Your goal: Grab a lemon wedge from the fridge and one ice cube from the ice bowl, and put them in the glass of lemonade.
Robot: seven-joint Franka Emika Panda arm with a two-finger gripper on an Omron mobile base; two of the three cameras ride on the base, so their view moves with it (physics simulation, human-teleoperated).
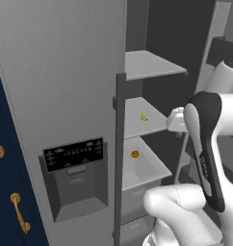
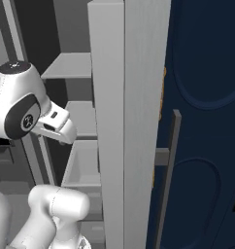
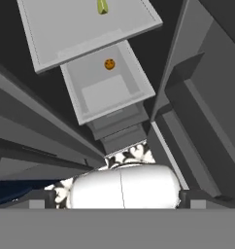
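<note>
The grey fridge stands with its left door shut and its right side open, showing the shelves. A tiny yellow-green lemon wedge lies on the middle shelf. The hand view has the lemon wedge at its top edge. My gripper hovers at that shelf's front right edge, just right of the wedge and apart from it. Its jaws stand wide open with nothing between them. In the right base view the gripper sits in front of the shelves. The ice bowl and the glass of lemonade are out of view.
A small round orange item lies in the open drawer under the wedge's shelf, also seen as the orange item. The black dispenser panel is on the shut door. Navy cabinets with brass handles flank the fridge.
</note>
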